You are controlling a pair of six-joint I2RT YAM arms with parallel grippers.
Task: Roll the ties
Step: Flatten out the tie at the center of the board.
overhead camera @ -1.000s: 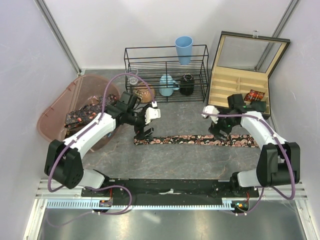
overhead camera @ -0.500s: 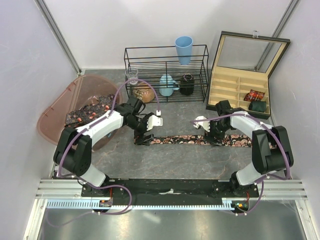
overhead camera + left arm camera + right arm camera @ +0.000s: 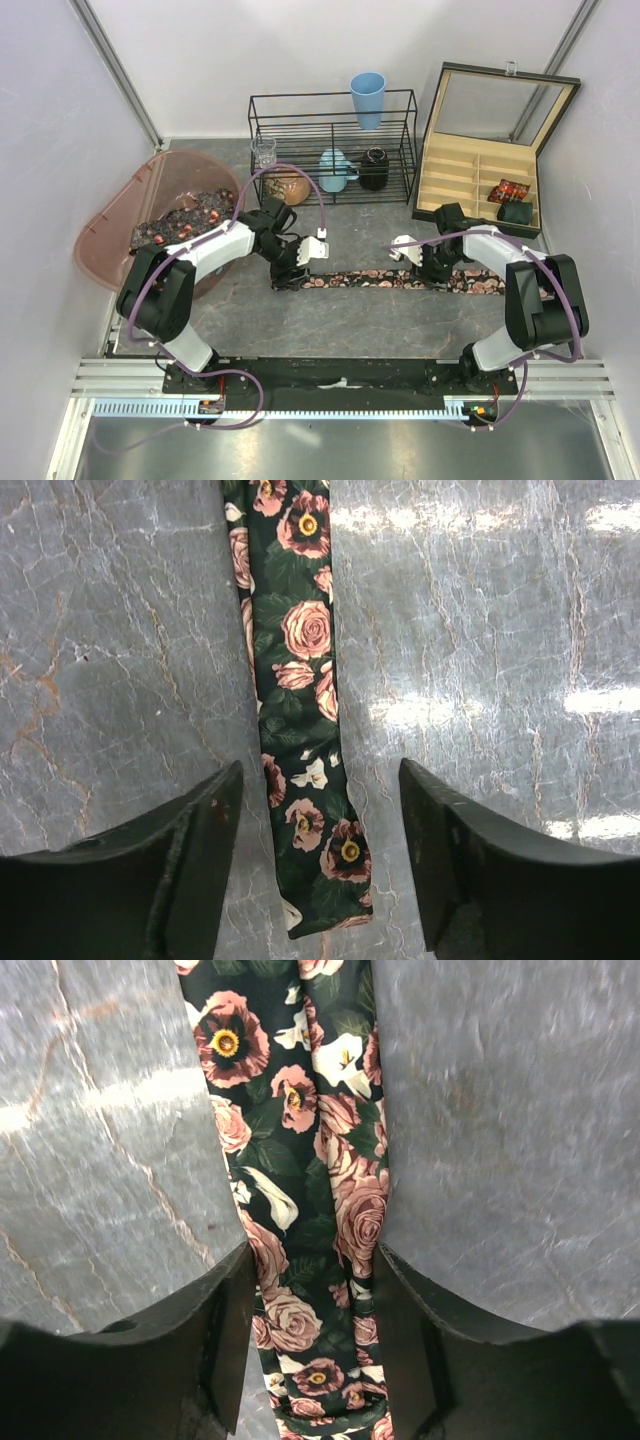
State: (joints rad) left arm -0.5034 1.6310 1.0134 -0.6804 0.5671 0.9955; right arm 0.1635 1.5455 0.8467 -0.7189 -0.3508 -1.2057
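tie [image 3: 370, 280] laid out flat, a gripper astride it at two spots

it runs left to right across the grey table [image 3: 350, 325], dark with pink roses. left gripper [image 3: 320, 810] straddles its narrow end, jaws released, fingers [image 3: 190, 860] clear of the cloth on both sides. right gripper [image 3: 312, 1280] straddles it further along; its pads [image 3: 220, 1340] meet the cloth's edges, and whether they pinch it i cannot tell. more ties [image 3: 170, 225] lie in the pink tub [image 3: 100, 245] at the left.
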